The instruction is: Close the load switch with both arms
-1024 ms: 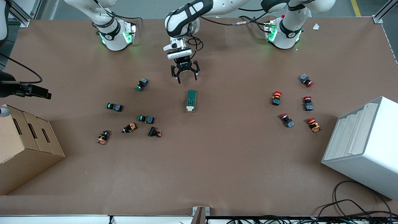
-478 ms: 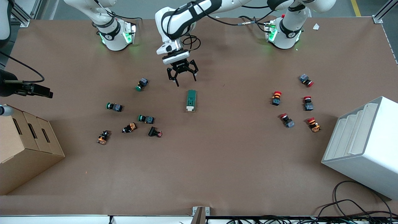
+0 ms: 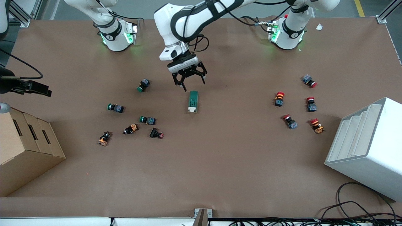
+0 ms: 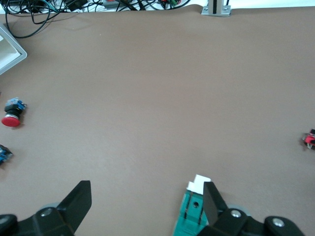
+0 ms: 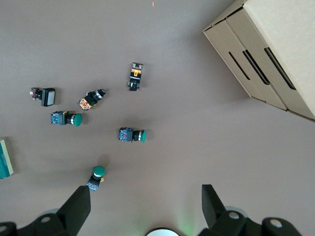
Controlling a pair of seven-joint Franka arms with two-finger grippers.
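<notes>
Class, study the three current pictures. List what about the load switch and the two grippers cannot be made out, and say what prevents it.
- Load switch, front view: lever position too small to read.
- Load switch, left wrist view: one finger and the frame edge hide most of it.
- Load switch, right wrist view: cut off by the edge.
- Right gripper: partly outside the front view.
- Left gripper: its height over the table.

load switch [image 3: 193, 101] unobstructed, nearest push button [image 3: 143, 85] well apart

A robotics lab: brown-covered table [image 3: 220, 163] framed by aluminium rails [image 3: 19, 15], with loose cables [image 3: 355, 207] at its edge.
</notes>
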